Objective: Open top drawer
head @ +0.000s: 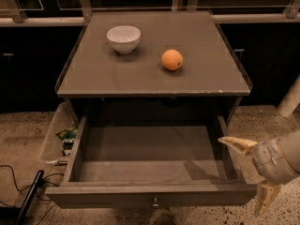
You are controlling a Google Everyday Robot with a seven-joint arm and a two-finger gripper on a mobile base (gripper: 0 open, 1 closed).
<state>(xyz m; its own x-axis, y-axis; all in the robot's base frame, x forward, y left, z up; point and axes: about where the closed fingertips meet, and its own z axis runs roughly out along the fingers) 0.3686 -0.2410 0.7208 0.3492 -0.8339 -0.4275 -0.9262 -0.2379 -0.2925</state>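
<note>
The top drawer (150,156) stands pulled far out from under the counter (154,78), its grey box showing bare to the back wall and its front panel with the small brass knob (154,203) near the bottom edge of the view. By the look of it the opening is done or all but done; at most a last bit of travel and the arm's withdrawal remain. The gripper (246,175) sits at the drawer's front right corner, outside the box. Its fingers (236,145) are spread apart with nothing between them, one reaching over the right side wall and the other hanging down past the end of the front panel. Room to back away lies to the right, over open speckled floor (276,121). On the left a pale bin (51,137) sits just beside the drawer's wall and cables (14,182) trail on the floor. A white bowl (123,38) and an orange (172,59) rest on the counter, well back from its front edge.
</note>
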